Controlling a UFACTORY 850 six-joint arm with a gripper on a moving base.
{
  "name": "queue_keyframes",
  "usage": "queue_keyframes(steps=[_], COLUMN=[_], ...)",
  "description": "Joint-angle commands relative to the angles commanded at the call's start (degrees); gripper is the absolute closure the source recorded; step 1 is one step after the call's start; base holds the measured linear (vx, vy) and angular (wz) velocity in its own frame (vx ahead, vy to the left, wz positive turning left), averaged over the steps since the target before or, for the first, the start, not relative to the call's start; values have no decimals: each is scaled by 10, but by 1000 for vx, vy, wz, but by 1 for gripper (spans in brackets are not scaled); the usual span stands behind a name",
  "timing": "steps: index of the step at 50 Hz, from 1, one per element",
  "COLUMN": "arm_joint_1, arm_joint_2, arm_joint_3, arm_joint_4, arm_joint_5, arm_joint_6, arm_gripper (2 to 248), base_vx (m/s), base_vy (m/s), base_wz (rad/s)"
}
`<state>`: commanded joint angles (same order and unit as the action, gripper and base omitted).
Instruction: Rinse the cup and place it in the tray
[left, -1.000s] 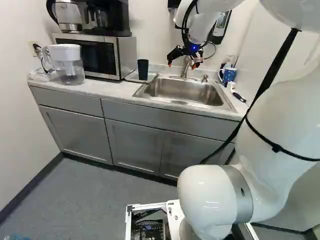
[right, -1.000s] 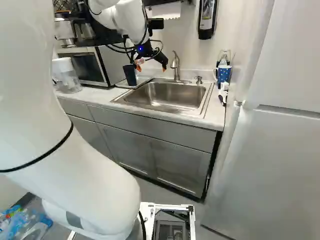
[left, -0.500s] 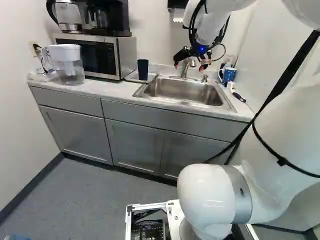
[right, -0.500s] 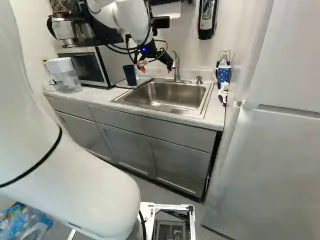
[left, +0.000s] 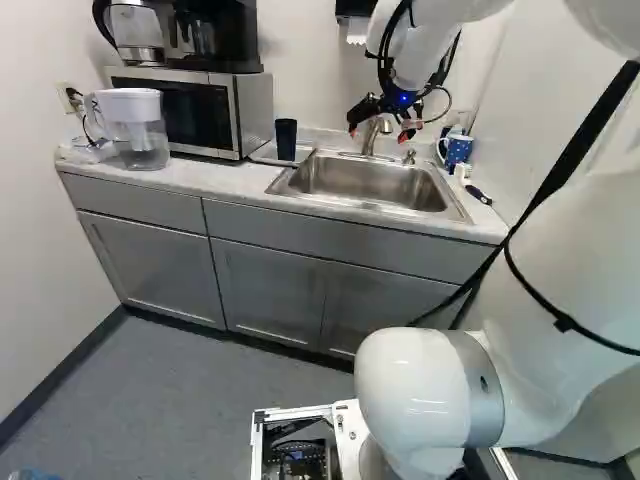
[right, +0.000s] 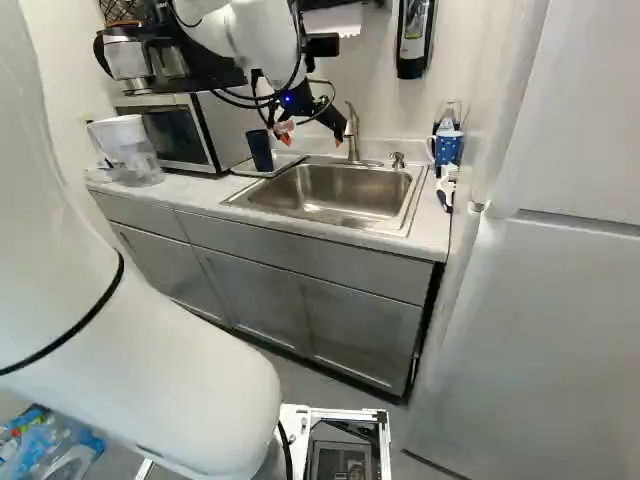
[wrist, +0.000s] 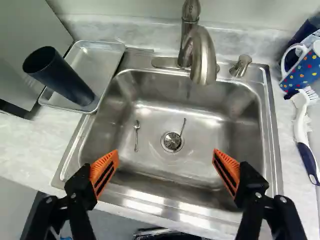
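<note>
Above the sink (left: 372, 184), my gripper (left: 380, 128) hangs near the faucet (right: 352, 130). In the wrist view the gripper (wrist: 165, 165) stands wide open, its orange pads far apart with only the basin below. A dark cup (wrist: 62, 77) stands upright in the metal tray (wrist: 108, 52) beside the sink, apart from the fingers. The faucet's spout (wrist: 203, 57) points down over the basin, ahead of the fingers. A thin streak shows under the spout; whether it is running water I cannot tell.
Two small utensils, one a spoon (wrist: 137, 135), lie in the basin near the drain. Beyond the sink's other side are a dotted blue mug (wrist: 302, 70) and a brush (wrist: 302, 130). Left in the left base view stand a microwave (left: 190, 108) and a water pitcher (left: 135, 128).
My arm has swung right in the base views from about a second ago, bringing the open gripper nearer the faucet; over the last half second it has hardly moved. The cup stays put.
</note>
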<state>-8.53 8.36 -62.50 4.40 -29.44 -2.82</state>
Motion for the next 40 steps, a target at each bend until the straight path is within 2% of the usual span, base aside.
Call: queue_keyframes(steps=[20, 40], arm_joint_1=[0, 0], arm_joint_2=[0, 0], arm_joint_3=[0, 0], arm_joint_4=[0, 0], arm_joint_5=[0, 0], arm_joint_6=[0, 0], arm_gripper=[3, 3], base_vx=[-31, -160], base_vy=[18, 69], base_wz=[12, 3])
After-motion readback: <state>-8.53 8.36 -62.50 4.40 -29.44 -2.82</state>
